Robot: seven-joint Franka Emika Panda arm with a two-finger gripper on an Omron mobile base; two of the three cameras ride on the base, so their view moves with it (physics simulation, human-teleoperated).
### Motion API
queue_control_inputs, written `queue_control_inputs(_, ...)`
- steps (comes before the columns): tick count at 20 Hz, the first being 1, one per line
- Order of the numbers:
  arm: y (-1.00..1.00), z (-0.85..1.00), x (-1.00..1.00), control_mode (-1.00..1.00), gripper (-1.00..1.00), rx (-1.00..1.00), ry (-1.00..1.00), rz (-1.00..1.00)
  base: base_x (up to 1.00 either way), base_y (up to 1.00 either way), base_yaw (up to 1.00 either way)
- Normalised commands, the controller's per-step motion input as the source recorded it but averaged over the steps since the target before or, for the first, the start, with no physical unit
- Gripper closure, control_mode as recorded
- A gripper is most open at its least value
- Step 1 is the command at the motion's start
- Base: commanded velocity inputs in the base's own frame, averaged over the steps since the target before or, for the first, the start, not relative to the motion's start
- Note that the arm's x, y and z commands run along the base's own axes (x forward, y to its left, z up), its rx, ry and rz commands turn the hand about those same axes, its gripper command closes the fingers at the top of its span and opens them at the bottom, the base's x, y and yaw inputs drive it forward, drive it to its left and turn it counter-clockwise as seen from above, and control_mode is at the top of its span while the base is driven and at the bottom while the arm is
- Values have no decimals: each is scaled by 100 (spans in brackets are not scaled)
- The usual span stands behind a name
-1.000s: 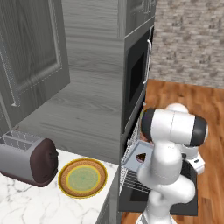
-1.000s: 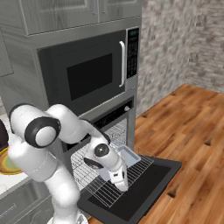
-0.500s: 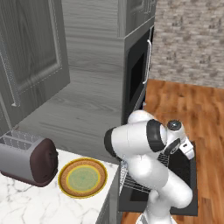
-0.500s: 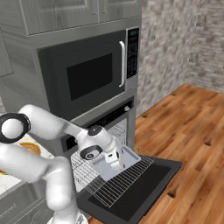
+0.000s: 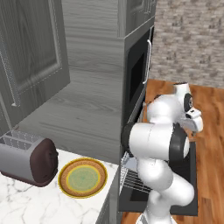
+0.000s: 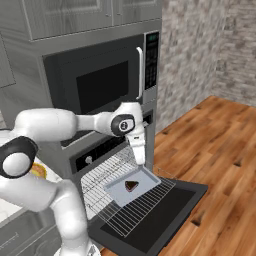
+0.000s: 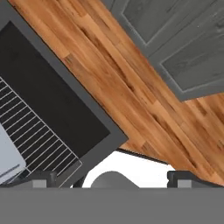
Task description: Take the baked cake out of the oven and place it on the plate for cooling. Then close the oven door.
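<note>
— Room above the baked cake (image 6: 131,185)?
— Yes, open air over its grey tray (image 6: 116,189); the lowered oven door (image 6: 165,212) blocks the floor in front; wire rack (image 6: 131,206) juts out.

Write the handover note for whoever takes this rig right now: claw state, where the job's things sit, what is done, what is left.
Claw: open, empty, hanging above the pulled-out wire rack.
Small dark brown cake wedge: on the flat grey baking tray, on that rack.
Round yellow-rimmed, green-centred plate: bare, on the white marble counter beside the toaster.
Wide black oven door: folded down, open.
Done: nothing moved yet.
Left: grasp cake, set it on plate, shut door.
</note>
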Motion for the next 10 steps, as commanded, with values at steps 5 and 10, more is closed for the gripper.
queue_control_inputs(5, -5, 32, 1, -100, -100, 12, 16, 11, 0, 0, 0)
queue_control_inputs(10, 4, -26, -2, -100, -100, 9, -13, 16, 0, 0, 0)
